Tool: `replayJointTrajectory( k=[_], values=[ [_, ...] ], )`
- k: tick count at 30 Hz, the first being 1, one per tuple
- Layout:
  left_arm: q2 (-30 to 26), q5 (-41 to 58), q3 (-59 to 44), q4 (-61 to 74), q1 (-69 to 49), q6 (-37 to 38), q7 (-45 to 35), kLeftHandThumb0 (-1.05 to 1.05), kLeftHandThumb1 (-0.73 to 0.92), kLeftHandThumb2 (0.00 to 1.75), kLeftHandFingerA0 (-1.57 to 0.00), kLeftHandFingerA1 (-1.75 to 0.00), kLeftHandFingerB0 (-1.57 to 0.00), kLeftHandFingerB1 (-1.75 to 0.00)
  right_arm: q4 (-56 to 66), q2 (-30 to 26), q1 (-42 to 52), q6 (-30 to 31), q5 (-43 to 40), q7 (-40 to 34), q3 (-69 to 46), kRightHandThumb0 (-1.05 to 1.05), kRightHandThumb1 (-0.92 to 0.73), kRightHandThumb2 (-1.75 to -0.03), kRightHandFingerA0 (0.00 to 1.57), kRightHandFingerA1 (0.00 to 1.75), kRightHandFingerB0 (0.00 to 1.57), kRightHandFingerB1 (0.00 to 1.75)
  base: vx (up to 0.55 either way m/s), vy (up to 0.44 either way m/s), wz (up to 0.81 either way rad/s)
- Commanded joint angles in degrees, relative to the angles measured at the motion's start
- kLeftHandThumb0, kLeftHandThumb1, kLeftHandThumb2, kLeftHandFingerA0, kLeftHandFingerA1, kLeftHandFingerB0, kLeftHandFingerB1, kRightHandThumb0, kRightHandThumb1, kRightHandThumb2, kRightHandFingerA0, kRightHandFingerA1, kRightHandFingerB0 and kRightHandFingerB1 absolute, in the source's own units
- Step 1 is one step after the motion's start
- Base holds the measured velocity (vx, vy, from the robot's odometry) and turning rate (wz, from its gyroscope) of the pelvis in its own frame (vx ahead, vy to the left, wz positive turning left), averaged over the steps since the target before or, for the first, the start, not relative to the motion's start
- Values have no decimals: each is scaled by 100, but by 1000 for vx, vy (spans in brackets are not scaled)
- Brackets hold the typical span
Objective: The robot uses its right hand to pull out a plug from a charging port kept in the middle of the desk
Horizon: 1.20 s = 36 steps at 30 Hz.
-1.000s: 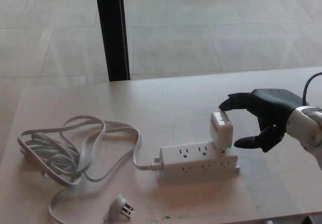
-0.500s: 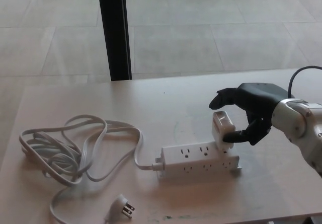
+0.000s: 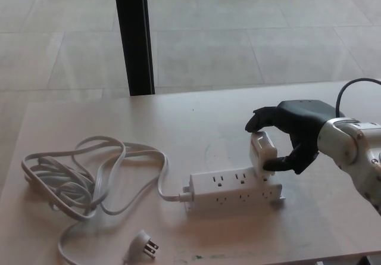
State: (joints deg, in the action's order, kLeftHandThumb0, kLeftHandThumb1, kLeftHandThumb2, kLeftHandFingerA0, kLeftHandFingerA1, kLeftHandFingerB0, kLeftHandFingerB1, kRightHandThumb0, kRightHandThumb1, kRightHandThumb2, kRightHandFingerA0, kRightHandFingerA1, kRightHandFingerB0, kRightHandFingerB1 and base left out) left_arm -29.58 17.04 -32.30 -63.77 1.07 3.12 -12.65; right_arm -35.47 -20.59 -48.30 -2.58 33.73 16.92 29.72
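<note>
One black right hand (image 3: 293,133) reaches in from the right over the pale desk (image 3: 333,217), its fingers (image 3: 259,119) curled over the top of a white plug-in adapter (image 3: 262,153) and its thumb pressed on the adapter's right face, so it appears to be gripping it. That adapter sits in the right end of a white power strip (image 3: 235,189) near the desk's middle, seemingly tilted. From the strip's left end, a white cord (image 3: 83,181) runs left into a loose coil, ending in a pronged plug (image 3: 144,245) at the near edge.
</note>
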Motion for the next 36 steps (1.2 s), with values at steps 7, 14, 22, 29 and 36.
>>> replayJointTrajectory(
  k=[7,14,22,29,36],
  values=[
    [-12,66,-11,69,-13,-60,83,-105,83,66,-93,-68,-75,-58,-3,-16,86,-62,178,119,64,-61,-57,-59,77,132,45,37,0,0,0],
    [-7,166,-97,-16,46,-73,21,-105,84,67,-90,-67,-73,-58,174,52,187,-112,222,71,101,-26,-59,-76,89,163,97,71,0,0,0],
    [28,182,-155,-68,56,38,85,-105,85,68,-94,-68,-75,-59,191,-62,185,-104,397,127,198,-24,-48,-107,100,172,91,137,0,0,0],
    [65,222,-160,-5,45,29,154,-105,86,70,-91,-68,-75,-60,219,-86,255,-246,490,-189,178,-26,-45,-97,86,175,82,139,0,0,0],
    [80,235,-175,-28,16,75,184,-105,88,69,-94,-66,-77,-59,138,-15,337,-311,503,-602,94,-24,-50,-89,89,175,79,149,0,0,0]
  ],
)
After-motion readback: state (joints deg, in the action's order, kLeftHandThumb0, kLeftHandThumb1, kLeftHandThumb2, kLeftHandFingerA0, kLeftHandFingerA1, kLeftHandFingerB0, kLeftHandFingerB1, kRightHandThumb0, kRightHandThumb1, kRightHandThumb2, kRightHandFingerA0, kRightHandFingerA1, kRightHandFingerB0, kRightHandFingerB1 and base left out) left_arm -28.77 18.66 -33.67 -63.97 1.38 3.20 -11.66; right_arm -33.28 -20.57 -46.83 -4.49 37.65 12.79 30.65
